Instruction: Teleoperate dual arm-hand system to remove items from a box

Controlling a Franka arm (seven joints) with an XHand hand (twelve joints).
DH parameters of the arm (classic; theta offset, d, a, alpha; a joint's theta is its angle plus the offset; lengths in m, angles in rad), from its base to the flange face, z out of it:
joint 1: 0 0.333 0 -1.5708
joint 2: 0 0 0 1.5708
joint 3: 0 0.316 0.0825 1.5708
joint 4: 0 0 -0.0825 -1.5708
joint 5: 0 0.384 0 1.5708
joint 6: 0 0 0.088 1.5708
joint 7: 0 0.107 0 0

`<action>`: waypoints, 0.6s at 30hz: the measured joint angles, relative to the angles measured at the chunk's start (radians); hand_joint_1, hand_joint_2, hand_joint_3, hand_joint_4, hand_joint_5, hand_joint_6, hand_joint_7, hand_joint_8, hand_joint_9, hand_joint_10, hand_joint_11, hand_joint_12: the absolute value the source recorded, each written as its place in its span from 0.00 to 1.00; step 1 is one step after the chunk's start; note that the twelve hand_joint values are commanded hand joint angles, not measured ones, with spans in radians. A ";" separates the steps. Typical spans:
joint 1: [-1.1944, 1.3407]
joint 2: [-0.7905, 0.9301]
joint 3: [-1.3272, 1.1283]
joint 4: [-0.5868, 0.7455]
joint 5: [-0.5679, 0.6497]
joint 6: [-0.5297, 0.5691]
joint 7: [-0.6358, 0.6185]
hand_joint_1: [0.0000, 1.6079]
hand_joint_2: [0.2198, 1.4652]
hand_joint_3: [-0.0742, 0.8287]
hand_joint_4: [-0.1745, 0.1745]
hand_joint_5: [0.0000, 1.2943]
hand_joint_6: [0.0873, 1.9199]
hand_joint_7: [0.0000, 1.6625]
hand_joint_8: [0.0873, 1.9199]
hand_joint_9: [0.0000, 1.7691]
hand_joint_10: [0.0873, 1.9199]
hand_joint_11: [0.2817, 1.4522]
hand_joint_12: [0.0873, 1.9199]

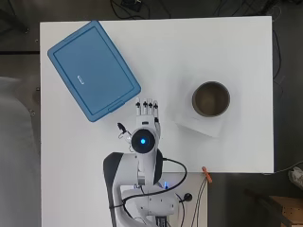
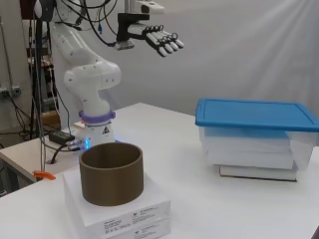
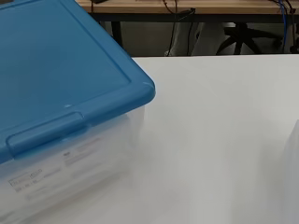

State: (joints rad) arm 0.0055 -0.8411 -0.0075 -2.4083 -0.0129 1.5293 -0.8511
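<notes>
A clear plastic box with a blue lid (image 1: 93,70) stands at the table's back left, its lid on; in the side view the box (image 2: 255,137) holds white stacks inside. The wrist view shows the lid's corner and latch (image 3: 51,130) close by. My hand (image 1: 147,109) hovers high above the table, just off the box's near right corner, fingers straight and spread, holding nothing. From the side the hand (image 2: 162,41) is well above the box's height.
A brown cylindrical container (image 1: 211,99) sits on a white paper stack (image 1: 196,123) to the right of the hand. The container (image 2: 111,173) is open-topped. An orange clip (image 1: 206,174) hangs at the table's near edge.
</notes>
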 joint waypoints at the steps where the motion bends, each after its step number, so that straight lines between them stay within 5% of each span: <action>1: -0.005 -0.039 0.001 -0.027 -0.001 -0.011 0.014 0.06 0.55 0.09 0.51 0.17 0.00 0.17 0.00 0.20 0.00 0.15 0.00; 8: -0.018 -0.237 0.023 -0.128 -0.015 -0.060 0.076 0.07 0.54 0.08 0.52 0.16 0.00 0.14 0.00 0.17 0.00 0.13 0.00; 12: -0.030 -0.083 0.046 -0.100 -0.069 -0.070 0.058 0.08 0.55 0.09 0.56 0.19 0.00 0.13 0.00 0.16 0.00 0.13 0.00; 18: -0.036 0.219 0.053 -0.001 -0.164 -0.033 -0.053 0.10 0.56 0.09 0.49 0.12 0.00 0.10 0.00 0.15 0.00 0.12 0.00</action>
State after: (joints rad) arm -0.0306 -0.6220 0.0450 -2.4090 -0.1765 1.4960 -0.9044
